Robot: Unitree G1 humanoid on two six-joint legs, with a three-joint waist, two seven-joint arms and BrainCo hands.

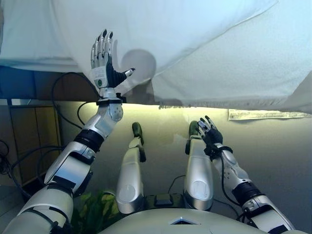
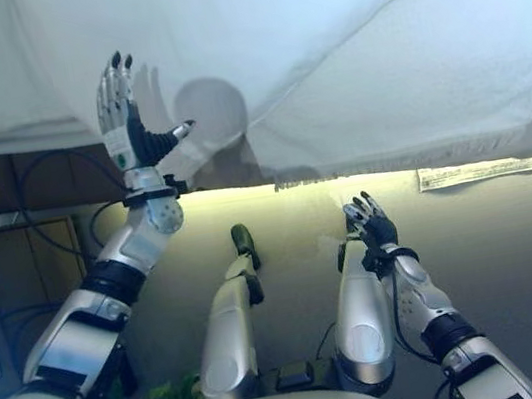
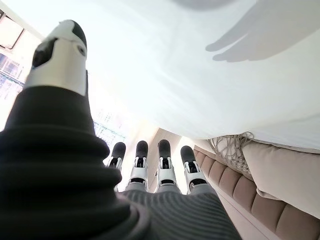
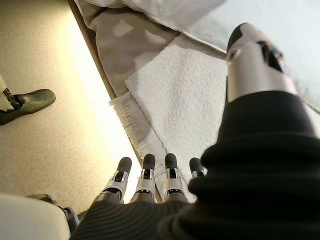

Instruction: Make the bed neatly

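A white duvet [image 1: 195,44] covers the bed across the top of the eye views, with a diagonal fold running from the lower middle to the upper right, and its edge hangs over the side. My left hand [image 1: 101,68] is raised in front of that hanging edge, fingers straight and spread, holding nothing. In the left wrist view its fingers [image 3: 160,165] point up at the duvet [image 3: 175,75] without touching it. My right hand [image 1: 210,131] is low over the floor, open and empty. Its fingers [image 4: 145,175] are straight in the right wrist view.
A white fringed throw hangs over the bed's edge at the right [image 1: 268,114]. A wooden cabinet [image 1: 29,141] stands at the left. A green plant [image 1: 95,209] is low on the left. A tufted beige bed frame [image 3: 250,200] shows beneath the duvet.
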